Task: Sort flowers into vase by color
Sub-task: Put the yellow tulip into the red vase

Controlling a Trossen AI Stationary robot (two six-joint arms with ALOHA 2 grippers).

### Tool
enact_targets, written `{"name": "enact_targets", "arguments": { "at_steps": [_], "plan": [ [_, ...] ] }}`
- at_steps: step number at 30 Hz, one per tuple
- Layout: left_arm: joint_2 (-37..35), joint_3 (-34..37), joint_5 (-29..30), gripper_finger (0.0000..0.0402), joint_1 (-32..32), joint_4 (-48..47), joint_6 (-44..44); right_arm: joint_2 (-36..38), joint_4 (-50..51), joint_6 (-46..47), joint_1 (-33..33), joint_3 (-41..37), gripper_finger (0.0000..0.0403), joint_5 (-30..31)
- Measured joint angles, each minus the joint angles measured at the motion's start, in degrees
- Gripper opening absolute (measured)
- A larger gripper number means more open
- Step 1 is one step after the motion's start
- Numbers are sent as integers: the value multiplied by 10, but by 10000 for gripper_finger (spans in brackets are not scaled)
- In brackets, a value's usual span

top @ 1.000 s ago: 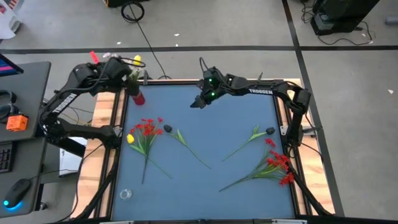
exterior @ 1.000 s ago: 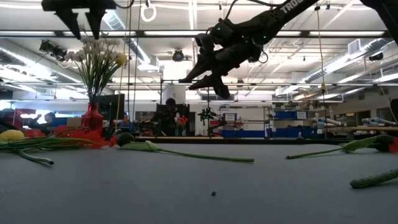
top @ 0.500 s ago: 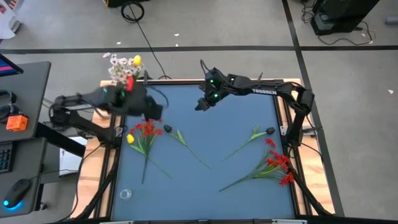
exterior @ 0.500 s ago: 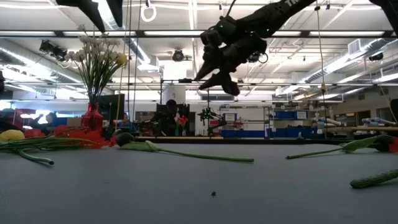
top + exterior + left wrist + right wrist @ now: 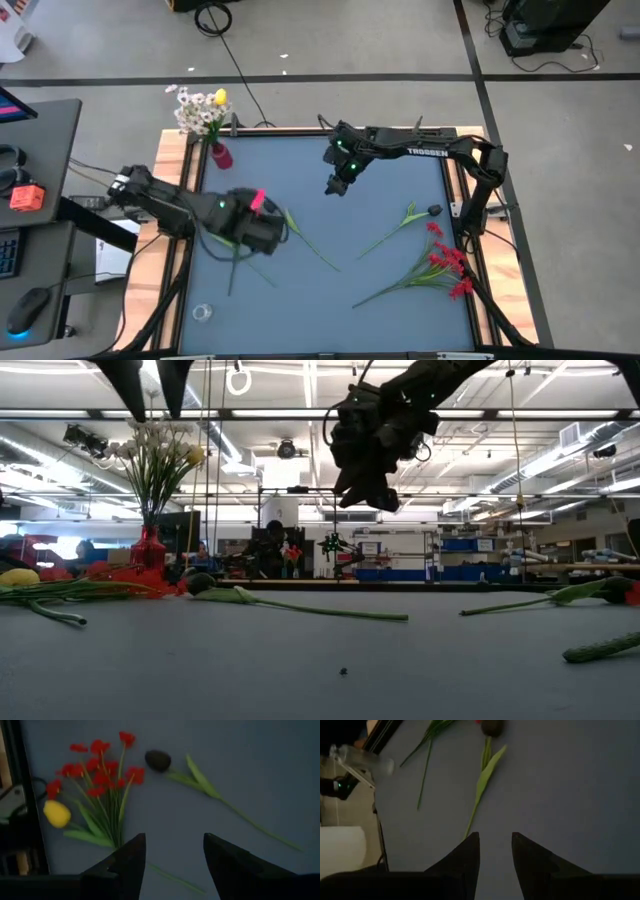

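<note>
Overhead and level views of a blue surface [image 5: 380,300] with two dark arms. The red vase [image 5: 221,156] stands at the upper left corner of the surface in the high view and holds white blossoms [image 5: 192,116] and a yellow bloom [image 5: 219,97]; in the low view it stands at the left, its bouquet rising well above it.

The left hand [image 5: 172,851] hangs over the left part of the surface, above a loose bunch lying there: red sprays [image 5: 102,767], a yellow tulip [image 5: 56,813] beside them at the surface's left edge, and a dark bud [image 5: 158,760] on a leafy green stem [image 5: 235,812]. Its two fingers stand apart with a green stem lying on the surface between them; it grasps nothing.

The right hand [image 5: 495,851] hangs in the air over the upper middle of the surface, well above it in the low view. Its fingers are parted by a narrow gap and hold nothing.

In the right half of the high view lie a second dark-budded stem [image 5: 410,220] and, below it, a second red spray [image 5: 445,265], both flat on the surface. A small clear object [image 5: 202,312] sits at the lower left corner.
</note>
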State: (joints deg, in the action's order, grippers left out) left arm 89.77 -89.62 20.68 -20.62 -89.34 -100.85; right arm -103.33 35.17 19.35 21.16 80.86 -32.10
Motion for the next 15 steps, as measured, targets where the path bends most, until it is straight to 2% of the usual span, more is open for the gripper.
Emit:
{"name": "enact_targets", "arguments": {
  "at_steps": [3, 6, 12, 15],
  "plan": [
    [9, 9, -2, 203, -22, -5, -36, 0, -9, 8, -20, 0, 123, 23],
    [7, 49, -8, 203, -42, 18, -63, -1, -23, 33, -40, 0, 123, 41],
    [-14, 114, -35, 203, -65, 53, -67, -1, -72, 98, -89, 0, 122, 42],
    [-35, 129, -33, 203, -77, 54, -60, -9, -125, 116, -123, 0, 122, 67]
  ]
}}
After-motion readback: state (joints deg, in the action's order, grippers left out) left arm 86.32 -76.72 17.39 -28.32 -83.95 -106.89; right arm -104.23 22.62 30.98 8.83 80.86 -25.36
